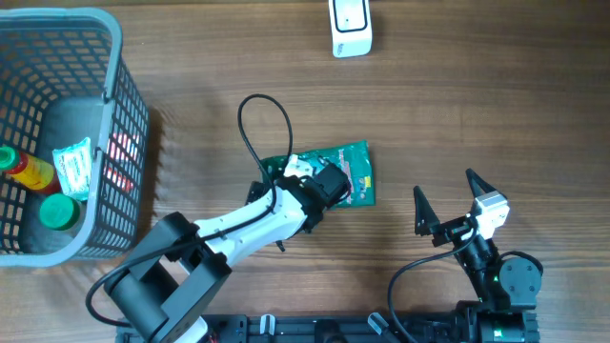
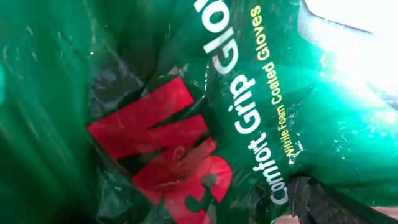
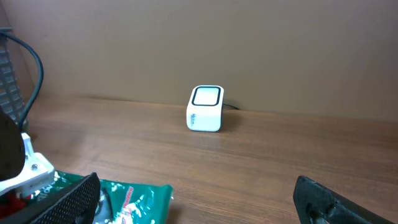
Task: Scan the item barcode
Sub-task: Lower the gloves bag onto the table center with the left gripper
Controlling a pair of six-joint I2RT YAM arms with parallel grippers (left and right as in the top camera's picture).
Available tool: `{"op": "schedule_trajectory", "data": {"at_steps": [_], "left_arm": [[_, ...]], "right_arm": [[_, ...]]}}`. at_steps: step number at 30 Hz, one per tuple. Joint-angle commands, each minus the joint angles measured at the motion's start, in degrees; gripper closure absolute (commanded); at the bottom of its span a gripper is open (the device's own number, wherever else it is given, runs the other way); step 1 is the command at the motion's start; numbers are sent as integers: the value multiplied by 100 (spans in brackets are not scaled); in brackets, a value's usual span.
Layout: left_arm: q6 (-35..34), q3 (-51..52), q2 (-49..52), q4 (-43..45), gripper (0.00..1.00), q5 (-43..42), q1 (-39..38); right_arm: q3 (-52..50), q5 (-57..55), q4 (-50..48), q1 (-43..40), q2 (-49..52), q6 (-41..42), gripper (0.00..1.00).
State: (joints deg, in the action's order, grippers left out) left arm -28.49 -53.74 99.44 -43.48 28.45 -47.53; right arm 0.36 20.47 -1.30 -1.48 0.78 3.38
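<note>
Jaws on both arms stand wide apart, and neither grips anything. The left gripper (image 1: 329, 183) sits low over a green packet of 3M Comfort Grip gloves (image 1: 355, 171). The packet lies flat near the middle of the wooden table (image 1: 477, 95). In the left wrist view the packet's shiny film fills the frame, with one dark fingertip (image 2: 323, 199) at its lower edge. Whether the fingertip touches the film cannot be told.

The right gripper (image 1: 443, 183) hovers empty at the front right, well apart from the packet. A white barcode scanner (image 1: 350, 27) stands at the far edge of the table. A grey basket (image 1: 119, 114) holding bottles sits at the left.

The step in hand appears to be grasping the packet. The film looks thin and slippery, so pinching a crumpled edge firmly should help. No barcode shows in these views. The fingers should stay clear of it so it can face the scanner.
</note>
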Motion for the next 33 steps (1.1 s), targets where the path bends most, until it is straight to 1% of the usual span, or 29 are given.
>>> {"op": "schedule_trajectory", "data": {"at_steps": [1, 3, 6, 10, 13, 14, 16, 18, 23, 25, 33], "left_arm": [[-245, 79, 184, -76, 1, 481, 13], [-245, 79, 184, -297, 0, 970, 13], [-216, 79, 184, -496, 0, 1307, 13], [-177, 79, 184, -553, 0, 1217, 4], [-173, 61, 184, -278, 0, 431, -66], [-175, -4, 181, -210, 0, 11, -109], [-175, -286, 181, -175, 0, -737, -208], [-175, -748, 181, -273, 0, -1158, -297], [-205, -1875, 181, -1014, 0, -1263, -286], [-203, -1904, 177, -1016, 0, -1399, -275], [-205, -1904, 177, -1049, 0, -2455, -138]], "right_arm": [[-7, -55, -31, 33, -57, -35, 0], [-7, -55, -31, 33, -57, -35, 0], [-7, -55, -31, 33, -57, -35, 0], [-7, -55, -31, 33, -57, -35, 0], [-7, -55, -31, 33, -57, -35, 0], [-7, -55, -31, 33, -57, -35, 0], [-7, -55, -31, 33, -57, -35, 0], [-7, -55, -31, 33, -57, -35, 0], [-7, -55, -31, 33, -57, -35, 0], [-7, -55, -31, 33, -57, -35, 0], [-7, -46, -35, 33, -57, -11, 0]]}}
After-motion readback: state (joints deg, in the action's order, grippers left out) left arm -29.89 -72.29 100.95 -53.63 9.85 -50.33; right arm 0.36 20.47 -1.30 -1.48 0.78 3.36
